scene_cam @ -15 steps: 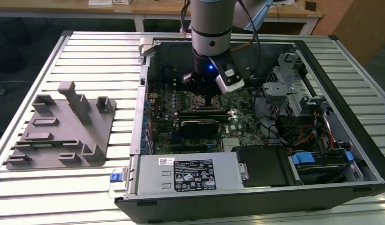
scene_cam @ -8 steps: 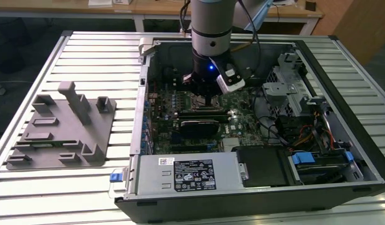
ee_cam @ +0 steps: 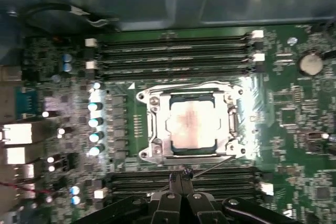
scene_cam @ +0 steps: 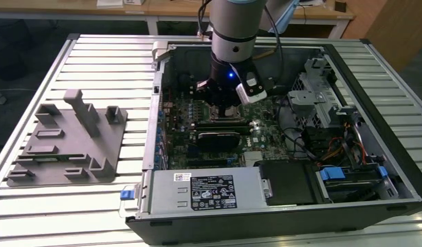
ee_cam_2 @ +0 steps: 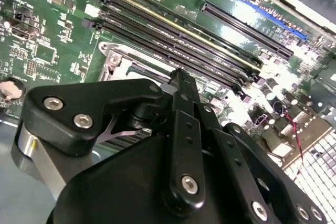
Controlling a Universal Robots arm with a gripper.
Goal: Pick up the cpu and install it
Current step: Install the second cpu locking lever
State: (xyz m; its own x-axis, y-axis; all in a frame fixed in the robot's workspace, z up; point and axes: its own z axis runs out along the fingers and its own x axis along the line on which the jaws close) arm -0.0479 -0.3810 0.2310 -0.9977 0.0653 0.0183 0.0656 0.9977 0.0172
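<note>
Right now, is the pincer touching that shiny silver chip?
Apart. In the first wrist view, the cpu lies in its metal-framed socket, and green board and dark slots separate it from the pincer.

I have the arm (scene_cam: 233, 31) hanging almost straight down in the exterior view, wrist vertical, a small blue light lit on its lower section. The gripper (scene_cam: 231, 109) points downward at the end of it. In both wrist views its black fingers (ee_cam: 176, 182) sit pressed together, tips meeting, with nothing visible clamped between them, linkage arms folded in close
</note>
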